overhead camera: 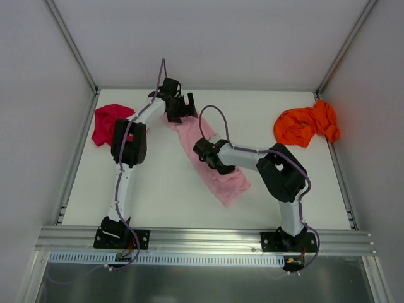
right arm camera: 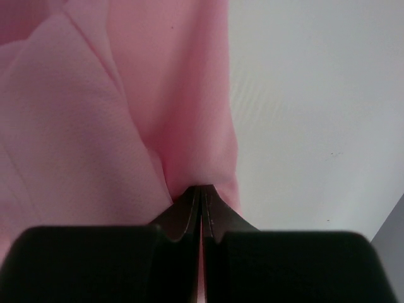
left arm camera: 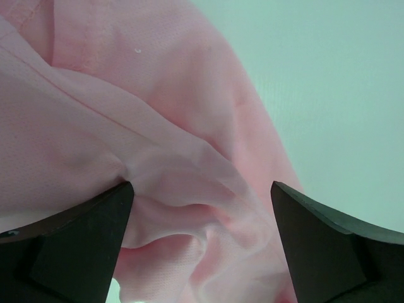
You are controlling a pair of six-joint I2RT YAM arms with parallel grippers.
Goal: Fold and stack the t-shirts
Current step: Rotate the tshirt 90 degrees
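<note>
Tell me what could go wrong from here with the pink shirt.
The left gripper is open over the pink shirt, so its far end lies loose; a pull may bunch it. The right gripper seems to pinch only a thin edge of cloth, which could slip out.

place: robot lab cell | evidence: white enclosure walls [overhead camera: 208,38], aluminium rail [overhead camera: 208,237], bolted arm bases [overhead camera: 120,238]

Long soft light pink cloth t-shirt [overhead camera: 222,183]: plain pale pink all over.
Crumpled magenta-red cloth t-shirt [overhead camera: 106,123], left of the pink one: plain deep pinkish red.
Crumpled bright orange cloth t-shirt [overhead camera: 306,125], right of the pink one: plain orange.
Flat white table top [overhead camera: 158,183], under the pink one: plain white.
</note>
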